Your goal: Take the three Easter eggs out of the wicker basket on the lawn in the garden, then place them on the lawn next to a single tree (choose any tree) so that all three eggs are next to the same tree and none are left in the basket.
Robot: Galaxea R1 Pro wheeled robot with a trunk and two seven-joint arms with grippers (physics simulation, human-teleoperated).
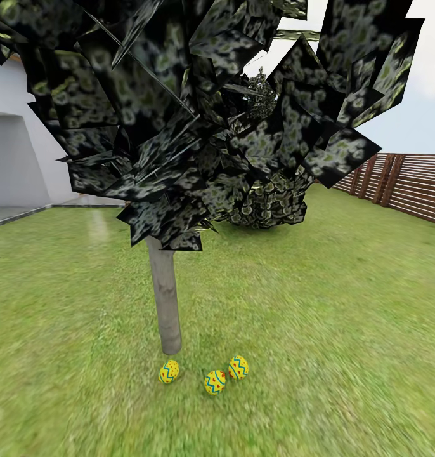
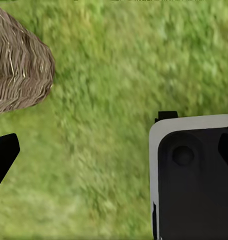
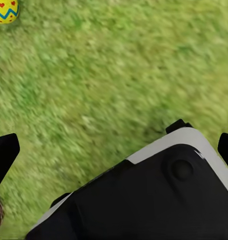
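Note:
Three yellow Easter eggs with blue zigzags lie on the lawn (image 1: 344,304) at the foot of the tree (image 1: 165,292): one (image 1: 169,371) just in front of the pale trunk, two (image 1: 214,382) (image 1: 238,367) close together to its right. One egg (image 3: 5,11) also shows in a corner of the right wrist view. The wicker basket (image 2: 16,65) lies on the grass in the left wrist view, its inside hidden. My left gripper (image 2: 116,150) and right gripper (image 3: 116,150) both stand open over grass, holding nothing.
The tree's dark, angular crown hangs low across the upper head view. A rounded shrub (image 1: 268,203) stands behind it, a brown slatted fence (image 1: 408,184) at right, a white house wall (image 1: 14,158) at left. A white-edged black part of the robot (image 2: 193,180) sits below each wrist.

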